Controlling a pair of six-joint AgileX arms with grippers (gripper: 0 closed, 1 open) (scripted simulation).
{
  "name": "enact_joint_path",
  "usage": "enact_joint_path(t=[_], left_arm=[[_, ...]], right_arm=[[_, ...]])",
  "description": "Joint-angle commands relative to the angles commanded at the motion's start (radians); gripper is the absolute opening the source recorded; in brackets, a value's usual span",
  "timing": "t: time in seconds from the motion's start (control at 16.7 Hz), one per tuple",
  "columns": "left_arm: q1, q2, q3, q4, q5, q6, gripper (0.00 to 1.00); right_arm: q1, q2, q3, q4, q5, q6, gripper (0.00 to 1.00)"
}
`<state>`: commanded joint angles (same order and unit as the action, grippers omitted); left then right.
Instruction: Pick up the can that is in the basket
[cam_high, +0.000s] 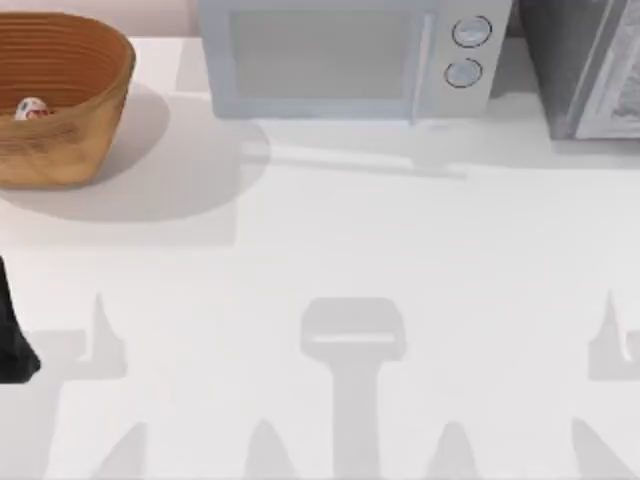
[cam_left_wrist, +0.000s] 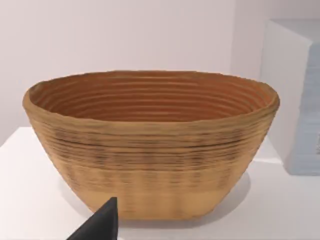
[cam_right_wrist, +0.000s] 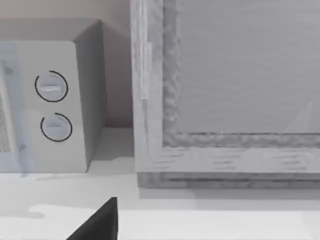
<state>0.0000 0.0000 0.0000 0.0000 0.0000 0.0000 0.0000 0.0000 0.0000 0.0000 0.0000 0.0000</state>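
Observation:
The basket (cam_high: 70, 140) stands at the table's far left corner, an orange-brown wicker bowl with a tan outer wall. The can (cam_high: 31, 109), small with a white and red label, lies inside it near the left side. My left arm (cam_high: 14, 340) is at the table's left edge, well in front of the basket. In the left wrist view the basket (cam_left_wrist: 150, 150) stands straight ahead, upright, with a dark tip of my left gripper (cam_left_wrist: 100, 224) low in front of it. A dark tip of my right gripper (cam_right_wrist: 100, 222) points at the back right of the table.
A white microwave (cam_high: 340, 60) with two round knobs (cam_high: 468, 50) stands at the back centre. A grey cabinet (cam_high: 590, 65) stands at the back right, close ahead in the right wrist view (cam_right_wrist: 225, 100). Bare white table (cam_high: 340, 250) spreads across the middle and front.

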Motion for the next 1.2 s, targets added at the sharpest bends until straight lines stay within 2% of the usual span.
enact_joint_path(t=[0.24, 0.48, 0.78, 1.2], left_arm=[[0.005, 0.029, 0.027, -0.014, -0.002, 0.0, 1.0], [0.026, 0.203, 0.192, -0.101, -0.005, 0.005, 1.0], [0.052, 0.59, 0.564, -0.292, 0.009, 0.021, 1.0], [0.081, 1.299, 1.238, -0.648, 0.055, 0.059, 1.0]], right_arm=[[0.0, 0.0, 0.0, 0.0, 0.0, 0.0, 1.0], [0.0, 0.0, 0.0, 0.0, 0.0, 0.0, 1.0], [0.0, 0.0, 0.0, 0.0, 0.0, 0.0, 1.0], [0.0, 0.0, 0.0, 0.0, 0.0, 0.0, 1.0]])
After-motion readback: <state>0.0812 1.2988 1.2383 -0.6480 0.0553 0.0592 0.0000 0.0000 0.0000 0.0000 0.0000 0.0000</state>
